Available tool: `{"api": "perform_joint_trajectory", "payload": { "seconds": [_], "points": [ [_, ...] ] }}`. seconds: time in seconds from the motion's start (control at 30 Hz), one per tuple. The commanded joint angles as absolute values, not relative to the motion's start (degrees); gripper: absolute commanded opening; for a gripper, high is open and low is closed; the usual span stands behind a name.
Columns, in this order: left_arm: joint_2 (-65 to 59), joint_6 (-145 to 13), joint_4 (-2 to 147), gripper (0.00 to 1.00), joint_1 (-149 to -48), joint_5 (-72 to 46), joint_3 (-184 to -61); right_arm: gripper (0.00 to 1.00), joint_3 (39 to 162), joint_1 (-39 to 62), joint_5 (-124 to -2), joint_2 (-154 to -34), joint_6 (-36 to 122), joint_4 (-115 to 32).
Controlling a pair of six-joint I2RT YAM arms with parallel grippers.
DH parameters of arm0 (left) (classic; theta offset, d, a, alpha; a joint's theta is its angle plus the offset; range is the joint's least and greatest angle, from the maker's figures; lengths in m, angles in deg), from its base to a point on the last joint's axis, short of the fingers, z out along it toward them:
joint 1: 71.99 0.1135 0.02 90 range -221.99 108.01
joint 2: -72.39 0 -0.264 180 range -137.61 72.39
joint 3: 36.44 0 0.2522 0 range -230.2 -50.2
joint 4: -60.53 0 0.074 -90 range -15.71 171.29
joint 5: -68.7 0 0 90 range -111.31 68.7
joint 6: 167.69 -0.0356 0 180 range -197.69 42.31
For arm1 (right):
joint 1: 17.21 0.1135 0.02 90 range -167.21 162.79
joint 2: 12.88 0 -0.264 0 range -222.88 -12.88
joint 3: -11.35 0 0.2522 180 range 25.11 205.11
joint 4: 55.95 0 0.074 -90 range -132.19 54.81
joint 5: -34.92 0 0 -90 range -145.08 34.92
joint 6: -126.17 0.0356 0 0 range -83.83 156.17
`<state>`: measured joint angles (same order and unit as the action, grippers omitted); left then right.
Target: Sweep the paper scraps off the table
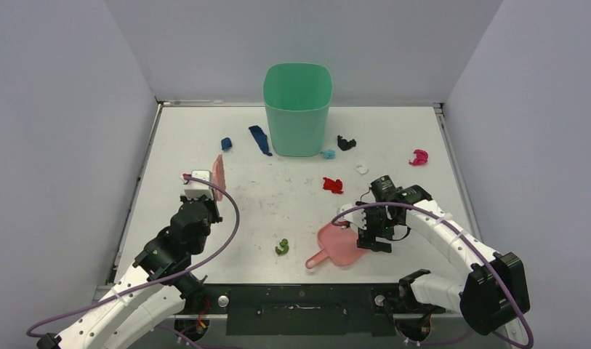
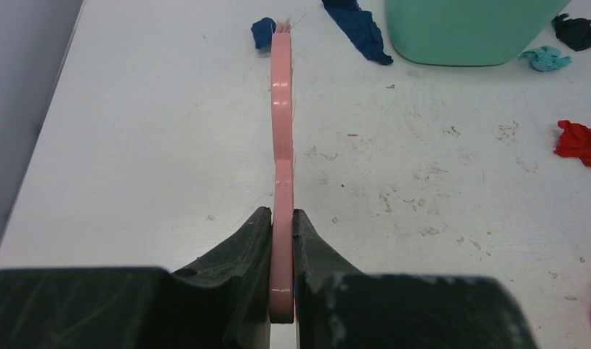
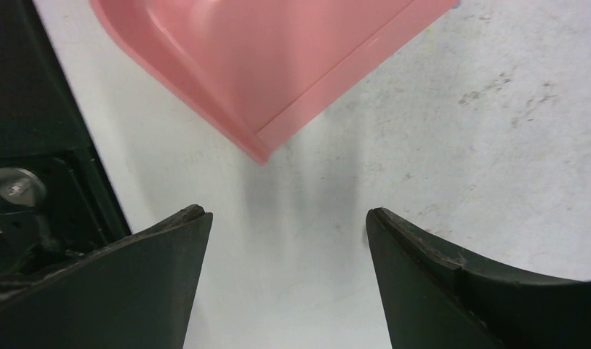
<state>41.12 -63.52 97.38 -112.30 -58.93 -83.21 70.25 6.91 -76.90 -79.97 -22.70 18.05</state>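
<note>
Left hand (image 2: 281,222) clenched on pink brush (image 2: 280,109) handle, brush on edge, tip toward far side. Right hand (image 3: 286,218) released, jaws wide, nothing between, aimed down at table (image 1: 205,247) just beside dustpan (image 1: 339,246) corner. Counts: paper scraps (image 1: 361,169) 8 (dark blue x2, light blue, black, magenta, white, red, green), brush 1, dustpan 1, bin (image 1: 297,109) 1. Green scrap (image 1: 282,247) left of dustpan, between arms. Red scrap (image 1: 333,185) beyond right hand. Others near bin, except magenta near right edge. Left arm extended forward, right arm elbow bent, wrist down.
</note>
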Motion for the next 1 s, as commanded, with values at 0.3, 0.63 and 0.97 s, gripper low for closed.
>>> {"api": "perform_joint_trajectory", "payload": {
  "seconds": [0.3, 0.63, 0.97],
  "points": [
    [42.43, -64.18, 93.77, 0.00, -111.36, -61.90, -83.33, 0.80, 63.66, 13.52, -74.41, -77.91, -27.56, 9.52],
    [41.87, -64.13, 93.67, 0.00, -111.27, -61.36, -83.42, 0.79, 59.24, 16.94, -68.70, -78.36, -22.56, -3.39],
    [42.15, -65.14, 92.67, 0.00, -110.33, -61.33, -82.55, 0.76, 67.59, 8.28, -69.20, -89.62, -13.03, -24.21]
  ]
}}
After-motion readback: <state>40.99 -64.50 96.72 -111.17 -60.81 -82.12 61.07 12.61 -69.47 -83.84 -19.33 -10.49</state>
